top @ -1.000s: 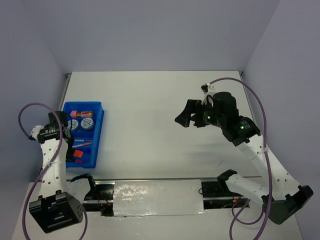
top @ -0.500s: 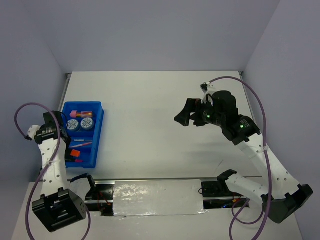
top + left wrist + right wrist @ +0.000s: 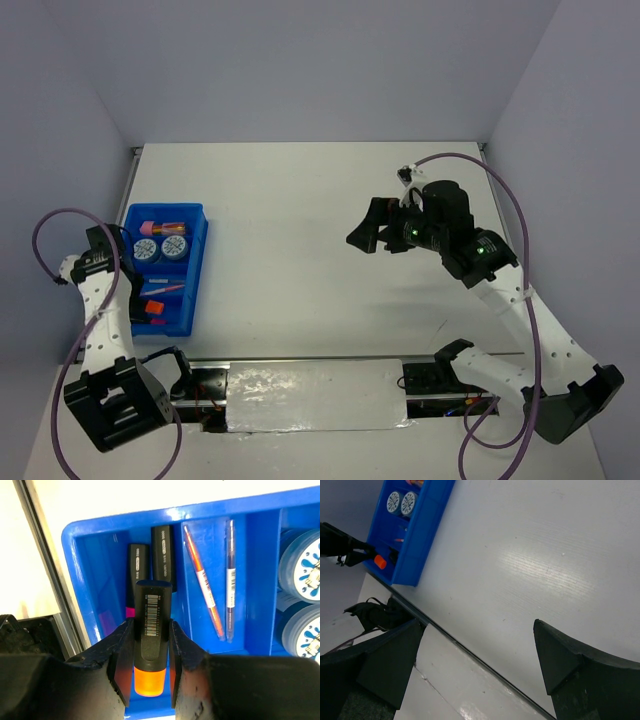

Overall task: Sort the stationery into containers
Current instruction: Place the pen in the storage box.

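The blue tray [image 3: 198, 262] lies at the table's left side. My left gripper [image 3: 150, 625] is shut on a black highlighter with an orange end [image 3: 149, 680] and holds it over the tray's near compartment [image 3: 90, 580]. It also shows in the top view [image 3: 140, 302]. Two more black highlighters [image 3: 163, 550] lie in that compartment, one with a pink end. Two thin pens [image 3: 202, 580] lie in the neighbouring compartment. Two blue-white rolls [image 3: 160, 248] sit further back, and a pink cylinder [image 3: 148, 227] lies in the far compartment. My right gripper [image 3: 378, 234] is open and empty, high above the table's right half.
A dark rail [image 3: 300, 360] runs along the table's near edge, with a shiny foil patch [image 3: 315, 395] in front of it. The tray's left wall [image 3: 75, 595] lies close to the table's left edge. Grey walls close in the back and both sides.
My left wrist has shifted slightly left and towards the near edge, still holding the orange-ended highlighter over the tray. My right gripper has barely moved.
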Controlling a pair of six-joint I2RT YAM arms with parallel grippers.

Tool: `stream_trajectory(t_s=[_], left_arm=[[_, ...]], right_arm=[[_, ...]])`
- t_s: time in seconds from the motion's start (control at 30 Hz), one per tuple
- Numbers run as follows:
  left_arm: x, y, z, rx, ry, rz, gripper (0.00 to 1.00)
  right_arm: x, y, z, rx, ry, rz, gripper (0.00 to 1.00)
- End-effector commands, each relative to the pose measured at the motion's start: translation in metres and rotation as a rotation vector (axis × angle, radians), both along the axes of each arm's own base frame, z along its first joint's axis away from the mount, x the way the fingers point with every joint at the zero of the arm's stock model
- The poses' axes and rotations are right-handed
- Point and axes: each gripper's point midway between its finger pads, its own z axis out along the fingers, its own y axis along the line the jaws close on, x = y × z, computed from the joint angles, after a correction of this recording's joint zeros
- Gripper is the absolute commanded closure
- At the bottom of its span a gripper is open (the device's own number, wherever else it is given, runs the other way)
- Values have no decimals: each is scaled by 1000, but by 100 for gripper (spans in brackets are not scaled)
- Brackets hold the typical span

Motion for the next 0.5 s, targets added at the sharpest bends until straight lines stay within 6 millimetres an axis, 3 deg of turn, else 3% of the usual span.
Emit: stream_trajectory(t_s=[0.0,0.1,0.17,0.2,0.23,0.3,0.47], left_arm=[[5,-1,-4,-11,-49,22,88],[2,-3,-9,-16,-47,30,72],[0,-3,-11,-19,-38,37,53],[-2,-4,-12,-16,-37,34,44],[-7,-5,-13,-19,-16,44,24],[-11,-3,-10,-2,-14,65,1],[-13,-5,5,8,-18,17,1]], right_arm=[[4,10,23,43,-68,32,0],[5,12,23,36,-66,38,0],[5,13,24,36,-64,40,0],[6,14,24,34,-64,42,0],[6,14,26,35,-67,41,0],[7,14,27,32,-69,39,0],[9,7,33,3,-92,15,0]])
